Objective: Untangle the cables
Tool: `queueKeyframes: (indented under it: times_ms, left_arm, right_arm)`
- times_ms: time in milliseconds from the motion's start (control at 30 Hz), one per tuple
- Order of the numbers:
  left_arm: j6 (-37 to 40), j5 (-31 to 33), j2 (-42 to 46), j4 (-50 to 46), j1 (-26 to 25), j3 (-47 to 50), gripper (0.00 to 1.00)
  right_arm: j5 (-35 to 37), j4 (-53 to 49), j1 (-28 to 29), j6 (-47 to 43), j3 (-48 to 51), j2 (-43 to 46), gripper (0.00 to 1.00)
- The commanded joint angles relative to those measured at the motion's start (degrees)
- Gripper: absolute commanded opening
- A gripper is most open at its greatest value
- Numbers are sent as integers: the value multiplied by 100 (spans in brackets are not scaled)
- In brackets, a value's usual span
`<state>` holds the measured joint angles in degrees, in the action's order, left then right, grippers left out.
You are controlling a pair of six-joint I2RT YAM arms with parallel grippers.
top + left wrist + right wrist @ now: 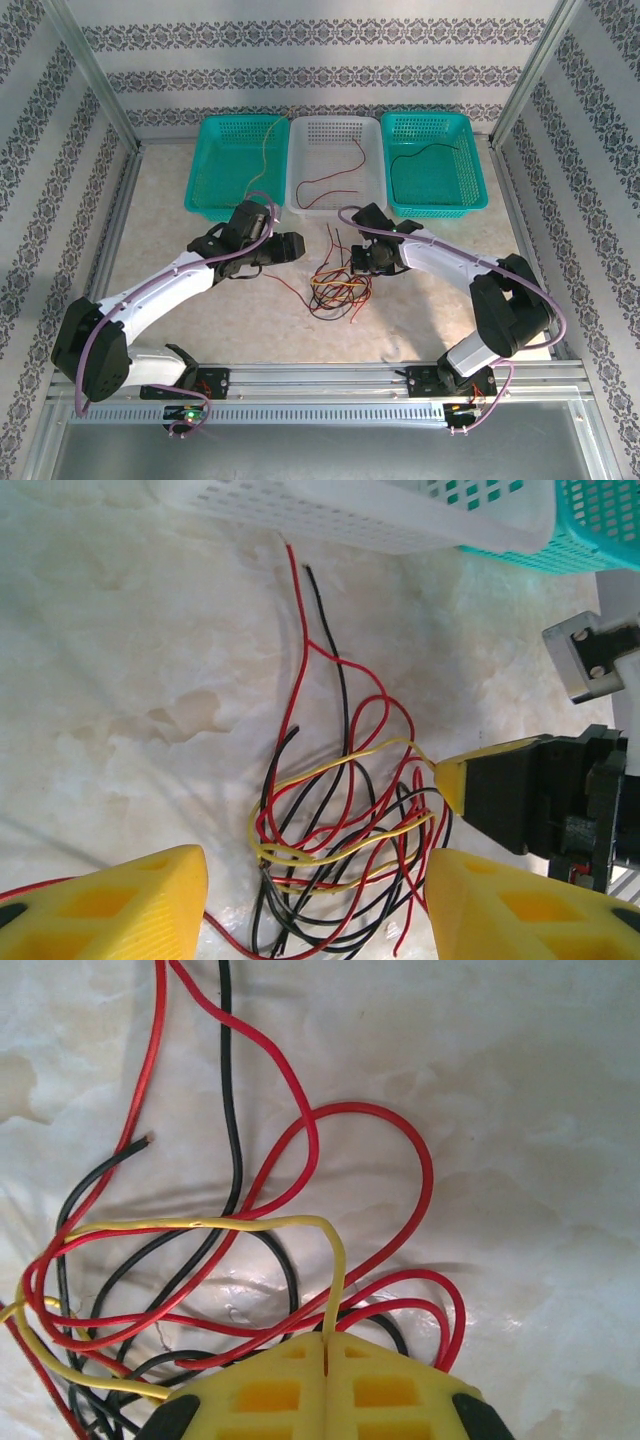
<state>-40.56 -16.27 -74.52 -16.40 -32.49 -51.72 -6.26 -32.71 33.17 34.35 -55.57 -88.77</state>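
Yellow cable (337, 1260) is pinched in my right claw (325, 1345), shut tight; left claw (315, 880) hangs part-open, empty; if I pull, red loops (430, 1175) may snag and drag the cables (335, 288) along.

You see a pale marbled bench (280, 330) beneath the right pincer (357, 262) and pattern-striped walls (320, 70) far beyond it

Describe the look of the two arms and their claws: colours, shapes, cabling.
The left arm and right arm look alike, with smooth white shells on the links and black joints and bases. A thin purple cable runs outside along each arm in loose arcs. The left claw and right claw each have two chunky yellow fingers with square recessed pockets, set on black mounts.
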Motion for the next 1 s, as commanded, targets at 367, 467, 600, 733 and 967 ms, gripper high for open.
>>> queueKeyframes:
  times_ms: [367,467,600,733,967]
  left_arm:
    - [965,-1366,204,987,59,-502,78]
    - [1020,-1641,260,1338,50,-454,82]
    - [1182,-1535,306,1315,41,-471,79]
    - [1277,-1554,435,1260,40,-549,75]
    - [1813,-524,1332,850,107,-555,88]
  right_arm:
    - [-578,-139,777,-836,-1713,1961,0]
    - [-597,-92,818,-869,-2037,2043,0]
    - [-718,-16,819,-855,-2370,2058,0]
    - [-733,-144,824,-895,-2568,1939,0]
    - [-716,-217,823,-918,-2494,1969,0]
